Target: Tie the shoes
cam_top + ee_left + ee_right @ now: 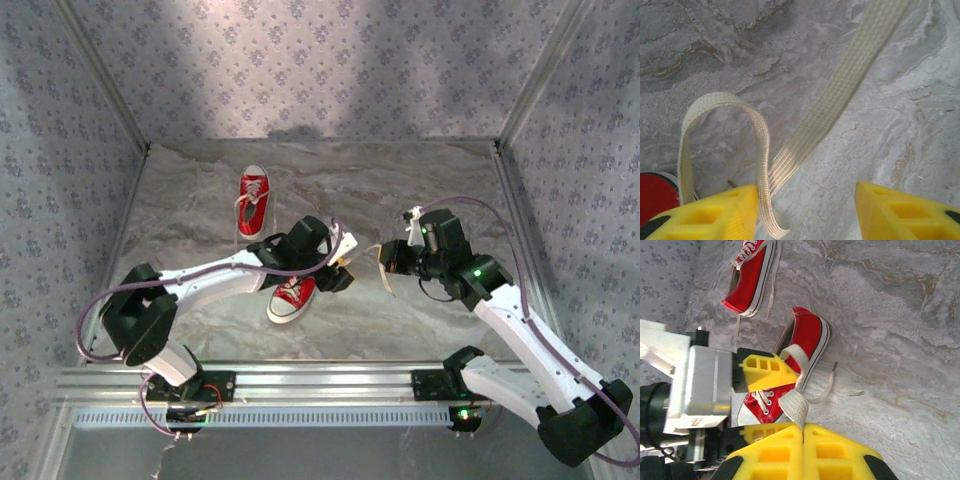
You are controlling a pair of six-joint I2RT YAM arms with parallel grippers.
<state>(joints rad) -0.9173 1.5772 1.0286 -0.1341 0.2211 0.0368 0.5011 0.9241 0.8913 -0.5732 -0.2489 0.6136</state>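
1. Right wrist view: the right gripper [802, 429] has its fingers pressed together on the flat white lace [796, 410], pinching it just past the tips.
2. Left wrist view: the left gripper [806, 195] stands with its jaws spread, a wide gap between the yellow fingers.
3. A loop [720, 102] of the lace arches up and comes down against the inner edge of one finger. It is draped there, not pinched.
4. A second run of the lace crosses the loop's leg at that finger and stretches away, apparently toward the right gripper.
5. The near shoe [292, 297] lies just beside both grippers, partly under the left arm, with its white toe cap toward the arm bases. Its eyelets are laced, and no finished bow is visible on it.
6. The far shoe [254, 200] sits well apart toward the back of the table [420, 190]. Its laces trail loose alongside it, so it appears untied.
7. Step in hand, as a judgement: knot forming on the near shoe, at the loop stage, with one end tensioned and the loop unsecured.
8. The next move calls for the left gripper to close on the loop near its base while the right gripper holds tension.
9. Slack in the pinched end is likely to let the loop flatten or slip off the finger.
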